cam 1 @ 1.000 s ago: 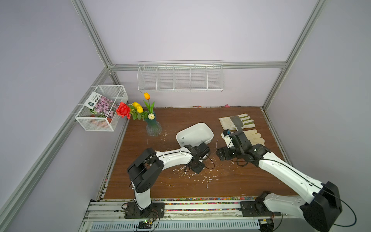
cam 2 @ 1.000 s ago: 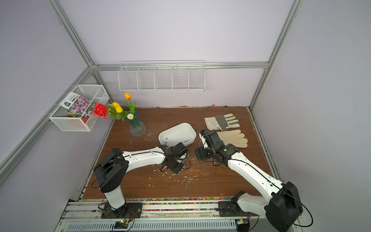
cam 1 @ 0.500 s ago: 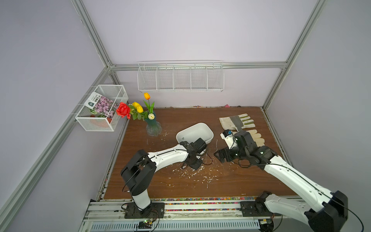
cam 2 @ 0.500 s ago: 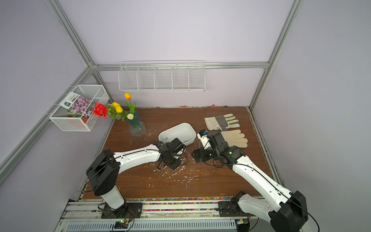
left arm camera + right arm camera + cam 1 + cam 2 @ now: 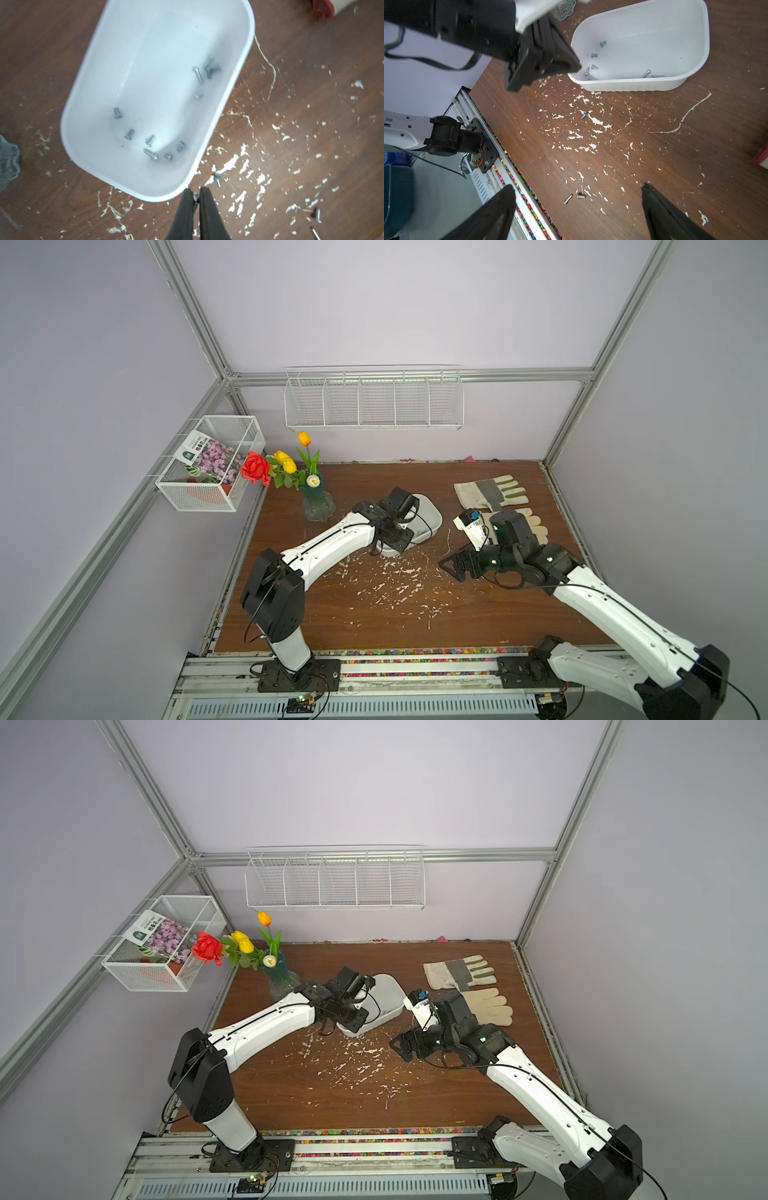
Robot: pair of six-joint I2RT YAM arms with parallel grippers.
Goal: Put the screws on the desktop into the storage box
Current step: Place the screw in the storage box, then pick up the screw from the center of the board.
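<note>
The left gripper, having moved to the near rim of the storage box, is pinching a screw. The right gripper is hanging wide open.

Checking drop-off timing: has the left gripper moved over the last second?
Yes. The left gripper has moved toward the back wall and the vase, ending at the storage box's near rim.

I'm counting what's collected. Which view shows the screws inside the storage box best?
The left wrist view: it looks straight down into the storage box, with the screws spread plainly over its floor. The right wrist view shows several at a slant, its near wall hiding some. In both top views they are too small to see.
</note>
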